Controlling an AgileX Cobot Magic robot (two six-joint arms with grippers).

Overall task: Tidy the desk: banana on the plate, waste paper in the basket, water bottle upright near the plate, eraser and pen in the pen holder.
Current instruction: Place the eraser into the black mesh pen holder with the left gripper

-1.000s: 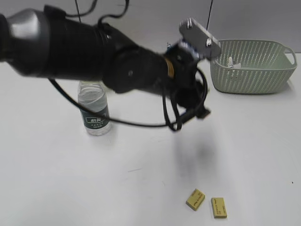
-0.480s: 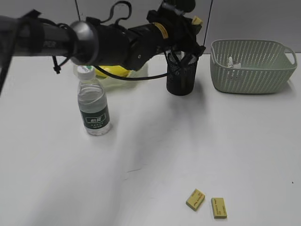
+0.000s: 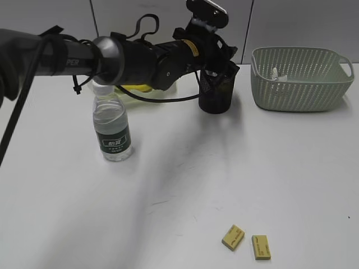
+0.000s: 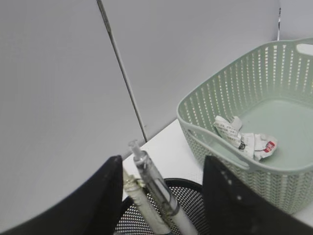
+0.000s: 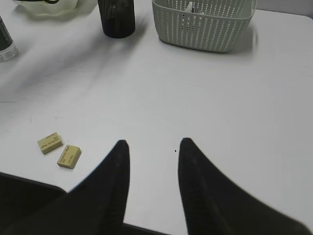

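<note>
Near the far edge of the worktop point(image 3: 168, 185), the black mesh pen holder point(image 3: 216, 94) stands with the left gripper point(image 4: 164, 169) hovering over its mouth; its jaws are spread, and two pens point(image 4: 156, 188) stand between them, leaning in the cup and touched by neither jaw. Just beside the holder toward the far right corner sits the basket point(image 3: 301, 78), with crumpled waste paper point(image 4: 243, 138) inside. Toward the far left lies the plate point(image 3: 130, 92), mostly hidden behind the arm, with the banana point(image 3: 137, 87) on it. The water bottle point(image 3: 111, 125) stands upright near the plate. Two yellow erasers point(image 3: 233, 237) lie side by side near the front edge. The right gripper point(image 5: 152, 147) hangs above bare worktop, jaws spread and holding nothing.
</note>
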